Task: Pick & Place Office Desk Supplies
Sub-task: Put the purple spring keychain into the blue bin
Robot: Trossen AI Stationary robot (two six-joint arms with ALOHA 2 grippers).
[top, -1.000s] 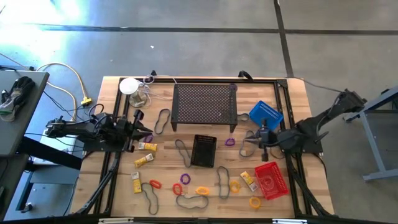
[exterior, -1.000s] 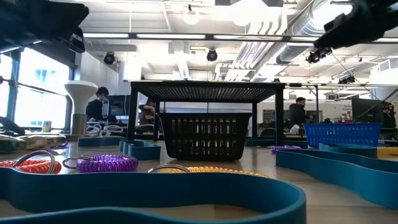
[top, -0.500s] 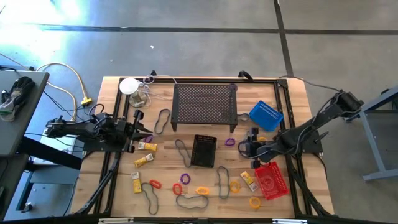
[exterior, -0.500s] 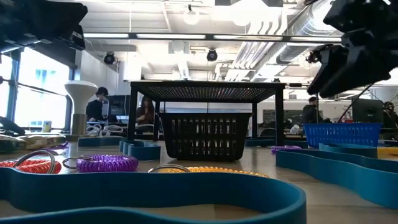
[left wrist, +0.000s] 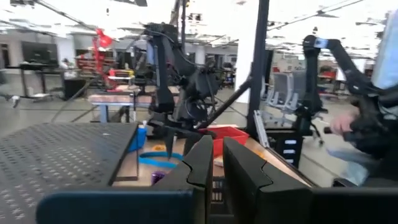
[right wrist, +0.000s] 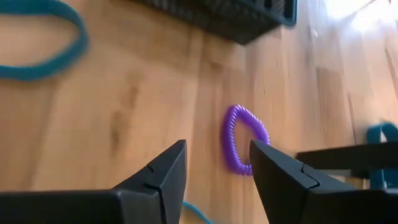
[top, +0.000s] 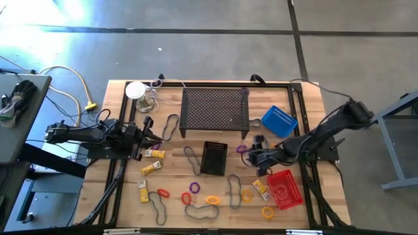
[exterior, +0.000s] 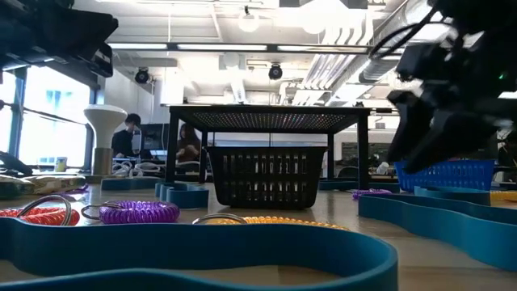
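i have the right gripper (right wrist: 214,165) over the table just beside the purple coil ring (right wrist: 244,140), which lies flat on the bare wood near the foot of the perforated stand (top: 214,109) and beside the black mesh basket (top: 213,158). the fingers are spread with a clear gap and nothing between them.

handling judgement for the ring: a light, springy plastic coil. it should compress under the pads rather than resist, and the ribbed surface should give fair friction. it lies low against the wood, so the fingertips must come right down to the board. i would straddle one side of the loop, one finger inside the opening and one outside, and pinch across the coil wall. a grip across the whole loop would likely squash it and let it spring out.

the left gripper (left wrist: 214,165) waits at the left side of the table, fingers pressed nearly together, holding nothing.
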